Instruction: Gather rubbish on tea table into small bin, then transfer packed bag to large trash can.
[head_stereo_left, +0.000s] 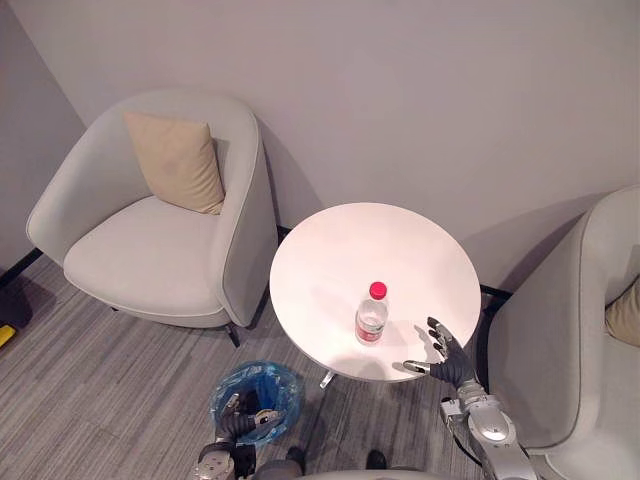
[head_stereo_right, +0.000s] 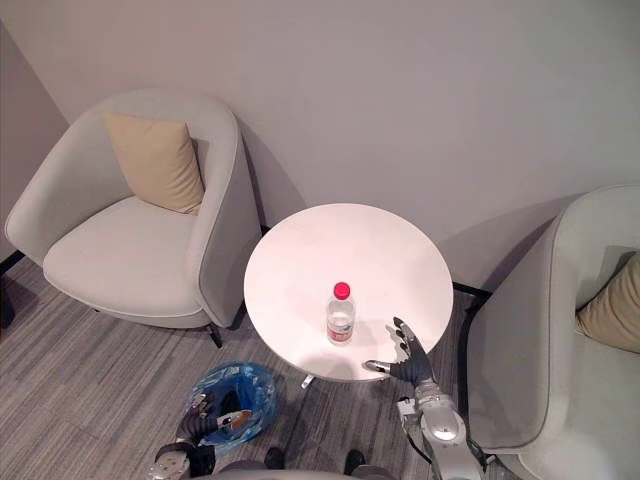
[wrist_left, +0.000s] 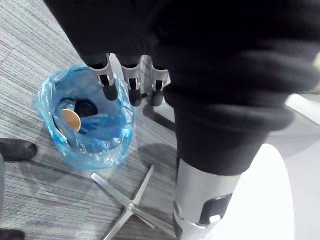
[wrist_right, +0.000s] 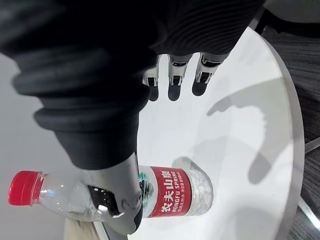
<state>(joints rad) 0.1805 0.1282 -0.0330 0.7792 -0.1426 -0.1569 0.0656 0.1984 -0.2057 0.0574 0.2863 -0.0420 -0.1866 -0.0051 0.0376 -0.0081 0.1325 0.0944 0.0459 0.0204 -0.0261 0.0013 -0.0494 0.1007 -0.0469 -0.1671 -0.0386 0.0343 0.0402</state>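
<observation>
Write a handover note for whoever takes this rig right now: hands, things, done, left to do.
Right hand open, at the tea table's near edge beside the water bottle, not touching it.
Left hand open, low over the small bin on the floor.
Bottle upright on the table, red cap on; the bin's blue bag already holds some rubbish.
Left: bottle into bin, then bag to the large trash can.
</observation>
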